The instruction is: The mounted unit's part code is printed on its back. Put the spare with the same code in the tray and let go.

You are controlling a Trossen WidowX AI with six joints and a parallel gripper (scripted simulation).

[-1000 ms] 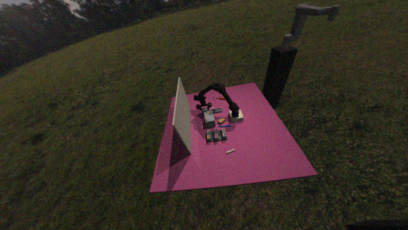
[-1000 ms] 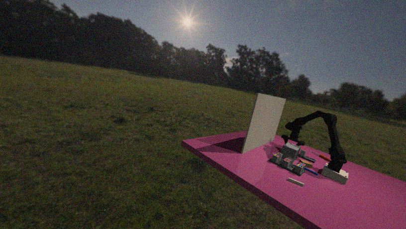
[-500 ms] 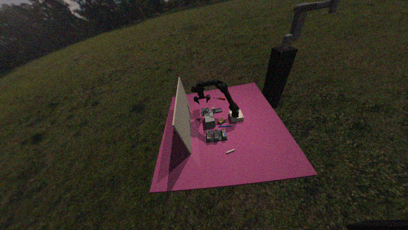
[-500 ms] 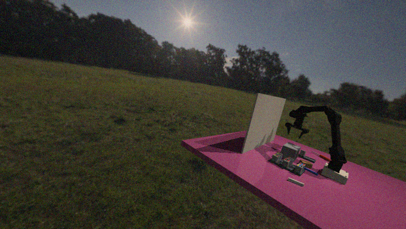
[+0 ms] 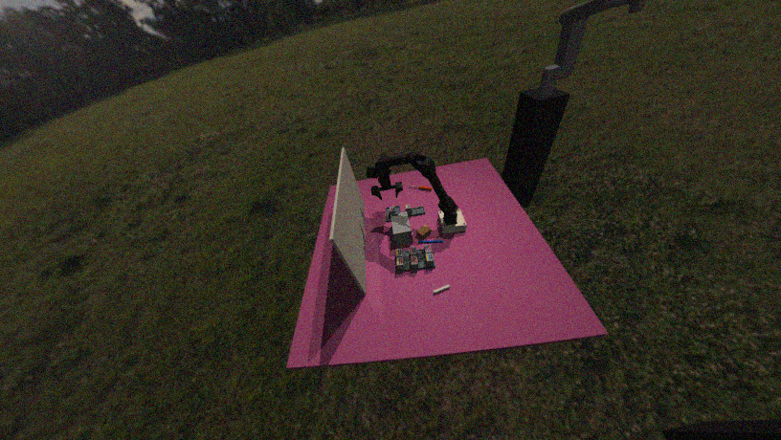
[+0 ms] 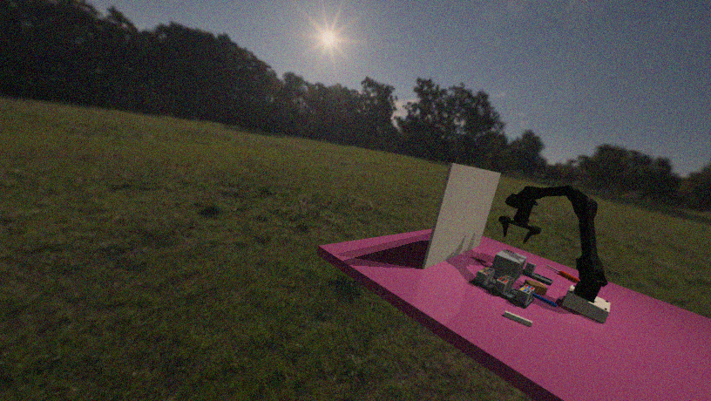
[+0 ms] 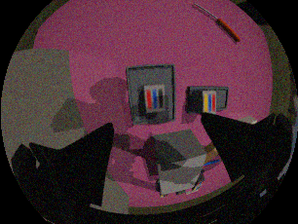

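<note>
1. In the wrist view, a spare (image 7: 154, 98) sits in the tray (image 7: 135, 75), left of a smaller holder (image 7: 223, 99).
2. In the top view, the upright panel (image 5: 349, 224) (image 6: 460, 214) (image 7: 34, 97) stands left of the box (image 5: 400, 222) (image 6: 509, 261) (image 7: 182, 176).
3. There, the block (image 5: 423, 231) (image 6: 535, 286) lies between box and arm base (image 5: 460, 226) (image 6: 602, 315).
4. The row of units (image 5: 414, 260) (image 6: 503, 287) sits nearer the camera than the box.
</note>
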